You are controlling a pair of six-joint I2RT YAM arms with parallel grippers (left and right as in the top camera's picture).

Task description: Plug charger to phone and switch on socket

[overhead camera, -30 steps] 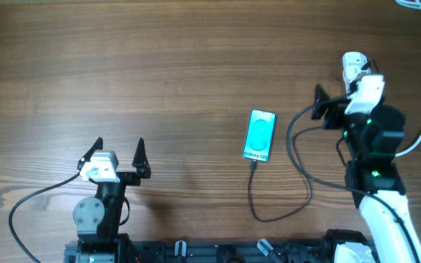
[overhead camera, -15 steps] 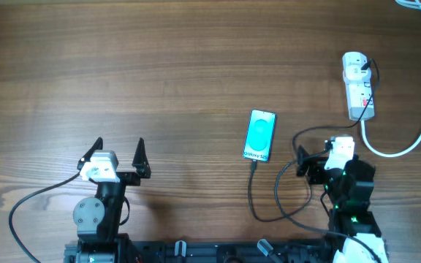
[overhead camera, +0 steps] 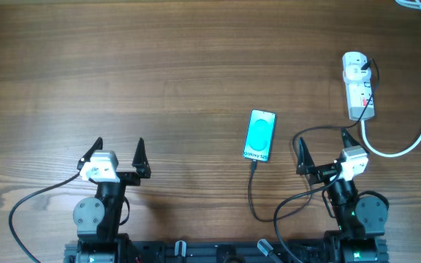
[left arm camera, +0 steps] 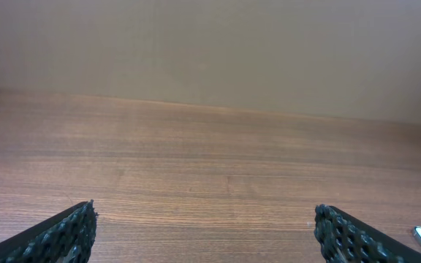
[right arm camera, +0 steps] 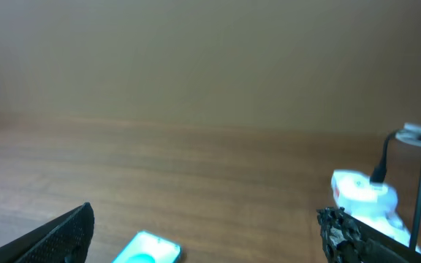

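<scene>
The phone (overhead camera: 260, 135) lies flat in the table's middle right, its screen showing a teal oval; it also shows in the right wrist view (right arm camera: 148, 248). The black charger cable (overhead camera: 254, 191) runs from the phone's near end, loops and leads up to the white socket strip (overhead camera: 358, 85) at the far right, where its black plug sits in a white adapter; the strip also shows in the right wrist view (right arm camera: 364, 196). My right gripper (overhead camera: 321, 147) is open and empty, near the front edge, right of the phone. My left gripper (overhead camera: 117, 148) is open and empty at the front left.
A thick white lead (overhead camera: 419, 131) curves from the socket strip off the table's right edge. The bare wooden table (overhead camera: 159, 73) fills the rest of the view. A black rail runs along the front edge.
My right arm has pulled back from the socket strip to the front edge of the table. The left arm has not moved.
</scene>
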